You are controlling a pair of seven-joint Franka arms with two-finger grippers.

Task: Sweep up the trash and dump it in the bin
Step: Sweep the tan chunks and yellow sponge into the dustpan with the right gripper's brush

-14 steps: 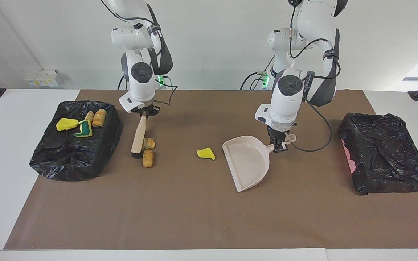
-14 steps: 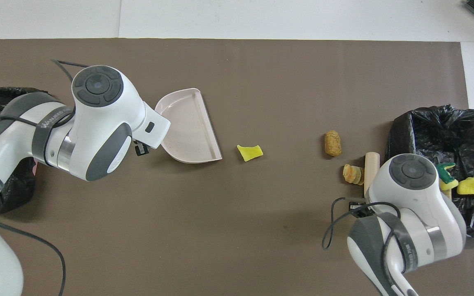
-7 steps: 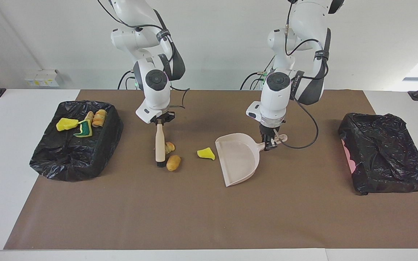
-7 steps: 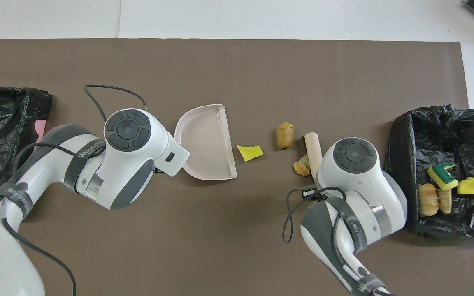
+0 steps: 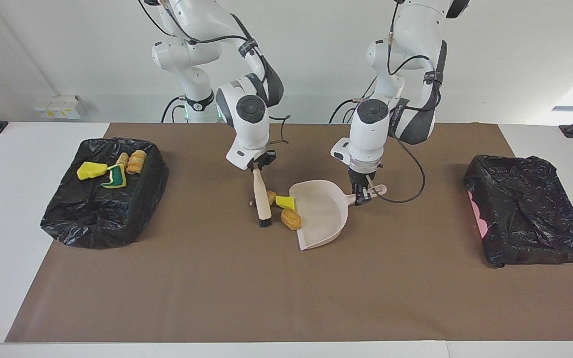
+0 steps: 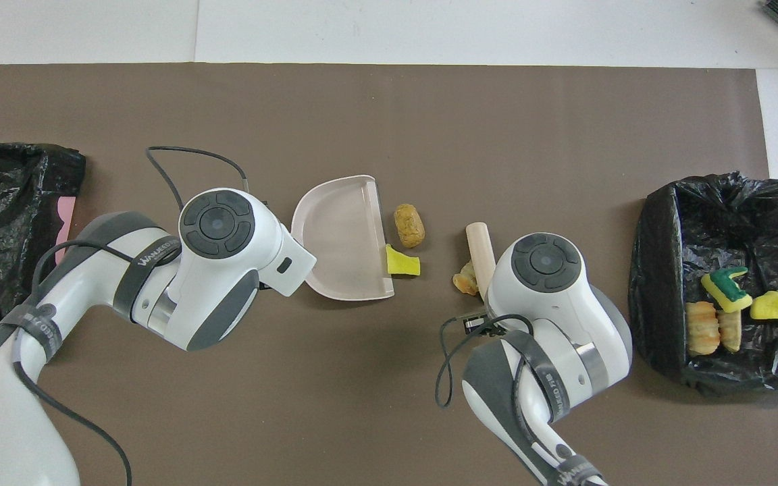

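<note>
While the right gripper [image 5: 258, 168] is clamping the brush [image 5: 261, 199] handle, the left gripper [image 5: 361, 197] is gripping the dustpan [image 5: 322, 219] handle tight; three trash [image 5: 290, 218] lumps are lying between them, the yellow one touching the pan's lip.

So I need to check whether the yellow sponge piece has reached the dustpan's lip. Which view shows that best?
The overhead view: the yellow sponge piece lies unobstructed right at the open edge of the dustpan. The facing view shows it at the lip too, but slantwise and crowded by the brush.
</note>
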